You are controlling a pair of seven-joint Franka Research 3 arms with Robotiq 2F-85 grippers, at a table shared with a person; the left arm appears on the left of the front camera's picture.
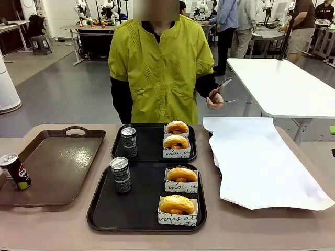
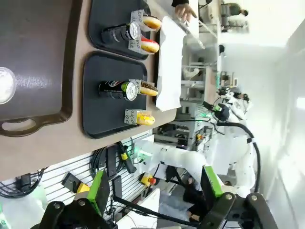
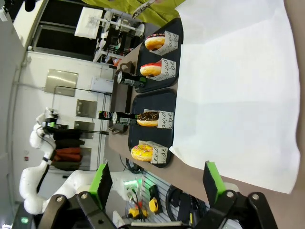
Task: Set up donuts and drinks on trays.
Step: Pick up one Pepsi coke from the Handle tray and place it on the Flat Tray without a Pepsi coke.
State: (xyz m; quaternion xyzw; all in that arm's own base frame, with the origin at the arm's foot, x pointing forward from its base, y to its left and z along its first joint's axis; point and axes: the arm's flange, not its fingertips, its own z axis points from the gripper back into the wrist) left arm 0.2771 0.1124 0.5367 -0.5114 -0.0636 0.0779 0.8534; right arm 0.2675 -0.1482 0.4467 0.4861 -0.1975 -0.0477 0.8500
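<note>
Step in hand: setup looks complete; each of the two trays carries one can and two donuts. Any further move would best be a retreat, arms kept high and away from the cans, which would tip easily.
Left gripper (image 2: pixel 152 200): jaws spread wide, nothing between them, held well off the table.
Right gripper (image 3: pixel 155 195): jaws spread, empty, off to the side of the white paper sheet (image 1: pixel 261 162).
Near tray (image 1: pixel 104 209): one dark can (image 1: pixel 121 174) upright at left; two sleeved donuts at right, one (image 1: pixel 181 179) behind the other (image 1: pixel 177 208).
Far tray (image 1: pixel 152 154): can (image 1: pixel 129 141) upright at left; two donuts (image 1: pixel 177 127), (image 1: pixel 176 145) at right.
Brown tray (image 1: pixel 57 167): bare, with a Pepsi can (image 1: pixel 15 171) standing at its left edge.
Person: stands behind the far tray, hand (image 1: pixel 214 99) holding tongs.
</note>
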